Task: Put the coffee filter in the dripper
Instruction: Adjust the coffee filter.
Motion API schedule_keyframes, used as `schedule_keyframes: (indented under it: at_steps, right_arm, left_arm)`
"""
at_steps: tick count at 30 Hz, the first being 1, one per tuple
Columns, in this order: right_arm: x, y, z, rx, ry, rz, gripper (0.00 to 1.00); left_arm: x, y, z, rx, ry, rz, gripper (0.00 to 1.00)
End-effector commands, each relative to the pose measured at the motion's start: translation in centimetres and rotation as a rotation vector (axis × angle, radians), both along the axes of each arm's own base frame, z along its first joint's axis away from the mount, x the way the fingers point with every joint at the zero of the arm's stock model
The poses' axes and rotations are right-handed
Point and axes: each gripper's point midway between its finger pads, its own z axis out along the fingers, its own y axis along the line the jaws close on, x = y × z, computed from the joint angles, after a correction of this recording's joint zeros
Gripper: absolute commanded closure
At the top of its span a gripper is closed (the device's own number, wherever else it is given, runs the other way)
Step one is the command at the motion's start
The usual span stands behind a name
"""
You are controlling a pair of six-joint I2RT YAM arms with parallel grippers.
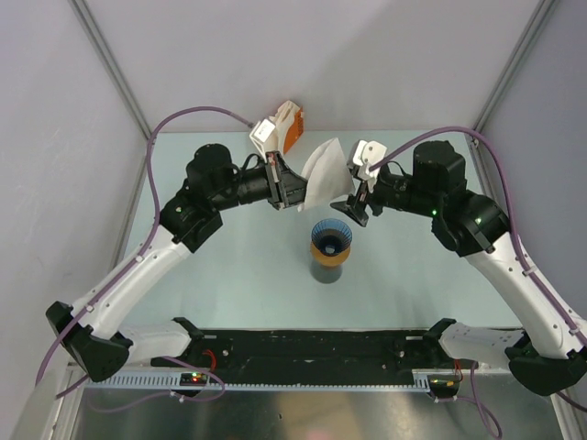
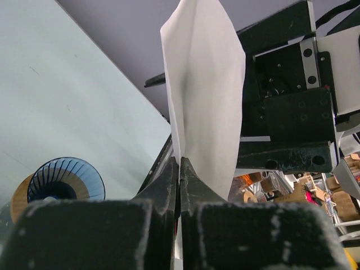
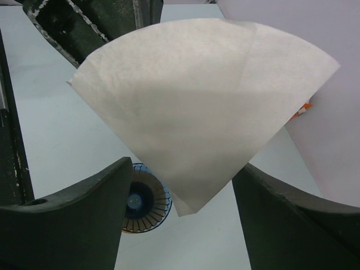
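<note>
The left gripper is pinching the white coffee filter in the air above the middle of the desk, somewhat toward the far edge. In the left wrist view its two fingers are pressing flat together on the lower edge of the paper, which is standing up from them as a folded sheet. The right gripper is facing it from the right-hand side, just beside the filter's other edge. Through the right wrist camera its jaws are standing wide apart with the fan-shaped filter hanging point-down between them, and whether they are touching the paper cannot be told. The blue ribbed dripper is sitting mouth-up below the filter's tip, nearer the near edge, with nothing lying inside it. It is resting on a flat orange ring on top of a dark grey cup at the desk's centre. An orange and white carton is standing at the far edge, behind the left wrist.
</note>
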Motion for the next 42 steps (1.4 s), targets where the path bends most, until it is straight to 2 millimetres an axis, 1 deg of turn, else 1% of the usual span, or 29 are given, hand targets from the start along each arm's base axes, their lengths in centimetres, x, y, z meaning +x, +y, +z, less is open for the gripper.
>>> schedule_keyframes:
  at_steps: [1,3,8,12,15,17,20,21,23,26,29,31,34,37,39,42]
  right_arm:
    - [-0.9,-0.1,1.8,0.017,-0.072,0.041,0.29]
    - [-1.2,-0.2,1.7,0.011,-0.083,0.052,0.37]
    - [-1.4,-0.4,1.5,0.003,-0.108,0.059,0.48]
    - [-1.5,-0.5,1.6,0.011,-0.116,0.059,0.50]
    - [-1.8,-0.5,1.8,0.020,-0.128,0.068,0.55]
    - [-1.7,-0.5,1.9,0.024,-0.133,0.064,0.53]
    - [-1.3,-0.6,2.1,0.033,-0.137,0.037,0.30]
    - [-1.1,-0.7,2.2,0.035,-0.142,0.029,0.25]
    - [-0.9,-0.7,2.5,0.035,-0.158,0.021,0.19]
    - [-0.7,-0.3,2.5,0.019,-0.184,0.019,0.16]
    - [-0.5,0.0,2.6,-0.005,-0.230,0.009,0.15]
    - [-0.2,0.3,2.8,-0.018,-0.259,-0.002,0.17]
    - [0.2,0.4,3.0,-0.041,-0.298,-0.019,0.24]
    - [0.5,0.3,2.7,-0.072,-0.322,-0.029,0.30]
    - [0.4,0.3,2.6,-0.083,-0.328,-0.027,0.35]
    - [0.2,0.3,2.5,-0.089,-0.334,-0.012,0.40]
  left_arm:
    - [-0.1,0.0,2.3,-0.028,-0.065,0.008,1.00]
    - [-0.1,0.0,2.3,-0.030,-0.066,0.004,1.00]
    - [-0.2,-0.1,2.5,-0.032,-0.069,-0.002,1.00]
    - [-0.2,0.0,2.5,-0.032,-0.070,-0.003,1.00]
    - [-0.3,0.0,2.4,-0.031,-0.070,-0.004,1.00]
    - [-0.4,0.0,2.4,-0.032,-0.069,-0.007,1.00]
    - [-0.6,0.0,2.5,-0.036,-0.061,-0.017,1.00]
    - [-0.6,-0.1,2.5,-0.037,-0.058,-0.020,1.00]
    - [-0.6,-0.2,2.5,-0.039,-0.051,-0.024,1.00]
    - [-0.6,-0.2,2.6,-0.041,-0.044,-0.027,1.00]
    - [-0.5,-0.3,2.7,-0.045,-0.038,-0.028,1.00]
    - [-0.5,-0.4,2.6,-0.045,-0.032,-0.027,1.00]
    - [-0.4,-0.4,2.6,-0.045,-0.028,-0.025,1.00]
    - [-0.5,-0.4,2.7,-0.047,-0.030,-0.024,1.00]
    - [-0.4,-0.4,2.6,-0.047,-0.029,-0.024,1.00]
    - [-0.4,-0.4,2.5,-0.045,-0.028,-0.024,1.00]
